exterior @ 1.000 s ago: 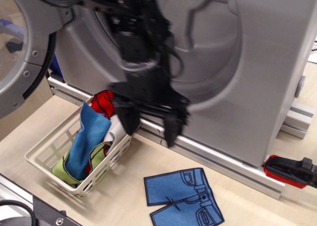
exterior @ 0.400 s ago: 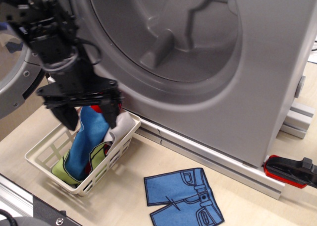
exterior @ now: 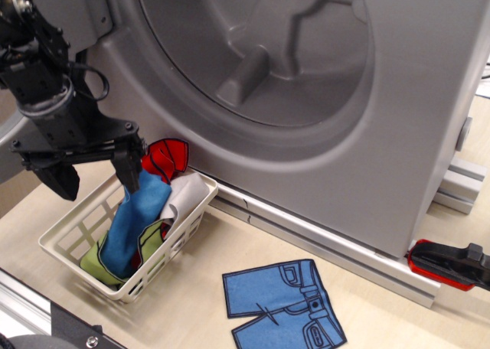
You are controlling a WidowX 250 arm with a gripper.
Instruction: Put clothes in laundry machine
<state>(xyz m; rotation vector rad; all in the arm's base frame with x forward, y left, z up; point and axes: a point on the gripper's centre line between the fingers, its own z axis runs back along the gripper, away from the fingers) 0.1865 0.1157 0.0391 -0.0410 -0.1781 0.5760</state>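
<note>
A black robot gripper (exterior: pixel 96 174) hangs over the far end of a small white basket (exterior: pixel 61 256), its two fingers spread wide and holding nothing, the right fingertip (exterior: pixel 130 181) just above a long blue garment (exterior: pixel 132 223) that stands on end among the clothes heaped there. Beside it lie a red piece (exterior: pixel 164 158), a white one (exterior: pixel 188 192) and a lime green one (exterior: pixel 95 262) pressed against the basket's near wall. A pair of blue felt shorts (exterior: pixel 282 304) lies flat on the wooden table (exterior: pixel 191 295), well apart from the basket. Behind everything rises the grey laundry machine (exterior: pixel 406 96), its ribbed drum (exterior: pixel 260 50) open and apparently empty. To pick cleanly, the arm would likely do best to descend straight over the upright blue garment, straddle its top fold with both fingers and close firmly before lifting, keeping clear of the basket's slats; a shallow pinch risks the thin felt slipping free on the way up to the drum.
</note>
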